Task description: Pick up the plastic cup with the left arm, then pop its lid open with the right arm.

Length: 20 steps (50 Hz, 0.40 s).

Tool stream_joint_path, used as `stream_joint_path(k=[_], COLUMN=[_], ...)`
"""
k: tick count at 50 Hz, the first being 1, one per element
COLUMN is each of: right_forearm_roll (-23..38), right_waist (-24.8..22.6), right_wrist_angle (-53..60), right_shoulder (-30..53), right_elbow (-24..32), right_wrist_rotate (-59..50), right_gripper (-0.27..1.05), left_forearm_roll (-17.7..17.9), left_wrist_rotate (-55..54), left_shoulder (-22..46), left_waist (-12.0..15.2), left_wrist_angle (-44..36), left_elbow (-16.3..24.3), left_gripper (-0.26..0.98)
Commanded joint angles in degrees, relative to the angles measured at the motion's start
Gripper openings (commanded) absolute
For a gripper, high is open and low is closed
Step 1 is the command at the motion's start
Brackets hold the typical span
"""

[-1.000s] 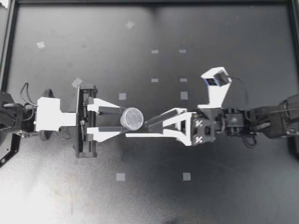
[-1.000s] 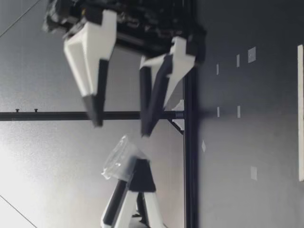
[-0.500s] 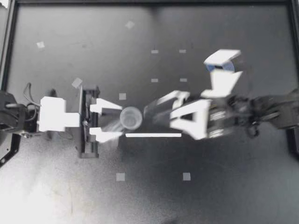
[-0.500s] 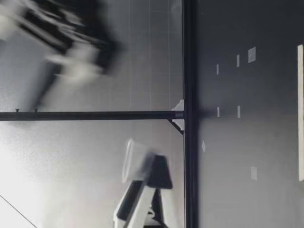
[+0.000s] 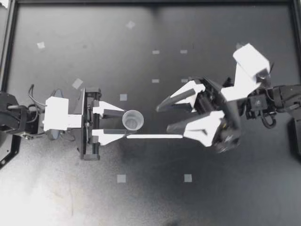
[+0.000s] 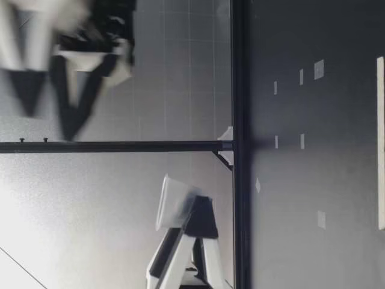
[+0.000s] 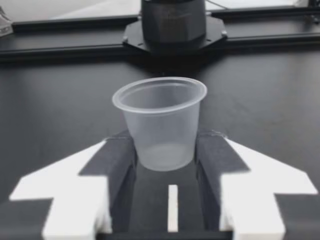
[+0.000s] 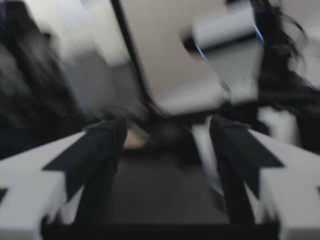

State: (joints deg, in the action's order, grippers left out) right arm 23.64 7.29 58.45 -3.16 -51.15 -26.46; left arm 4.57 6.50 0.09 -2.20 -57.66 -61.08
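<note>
From above, my left hand [image 5: 122, 124] reaches in toward the middle of the tabletop [image 5: 70, 188] and grips a small clear plastic cup [image 5: 133, 120] between its two fingertips, one on each side. The cup's open mouth faces up and it looks empty. A thin white strip [image 5: 155, 136] lies on the tabletop just beside the cup and runs toward my right arm. My right hand [image 5: 164, 118] faces the cup with a clear gap between them; its fingers are spread wide and hold nothing. Small pale tape squares [image 5: 121, 178] are scattered over the dark surface.

From table height, the cup [image 6: 173, 202] sits at the tips of my left hand's dark fingers [image 6: 198, 218], lifted clear of the tabletop and close to upright. My right hand [image 6: 48, 123] is blurred, higher above the tabletop than the cup and well apart from it, with its fingers open.

From the left wrist, the cup [image 7: 160, 122] stands upright between the fingers, and both dark pads [image 7: 117, 160] press its lower wall from opposite sides. The rim rises above the pads. The white strip [image 7: 172, 207] shows on the tabletop under the cup, between the fingers.

From the right wrist, everything is blurred. The two fingers [image 8: 97, 150] stand far apart with nothing between them, and I cannot make out the cup here.
</note>
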Motion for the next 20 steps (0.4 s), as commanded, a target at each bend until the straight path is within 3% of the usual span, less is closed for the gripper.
stream_joint_path(k=[1,8,20], right_forearm_roll=[0.2,-0.8,-1.1], right_waist=[0.4,0.2,-0.1], right_wrist_angle=[-4.5,-7.4,-6.0], right_shoulder=[-1.2,-0.4,0.2], right_elbow=[0.7,0.4,0.4], right_wrist_rotate=[7.6,19.4,19.9], right_gripper=[0.68,0.68,0.68], left_forearm_roll=[-0.1,-0.1,-0.1], left_wrist_rotate=[-0.2,-0.3,-1.4], left_shoulder=[-0.5,-0.2,0.2], left_waist=[-0.1,-0.1,-0.1], left_wrist_angle=[-0.2,-0.2,-0.2], left_elbow=[1.0,1.1,1.2], left_gripper=[0.14,0.14,0.14])
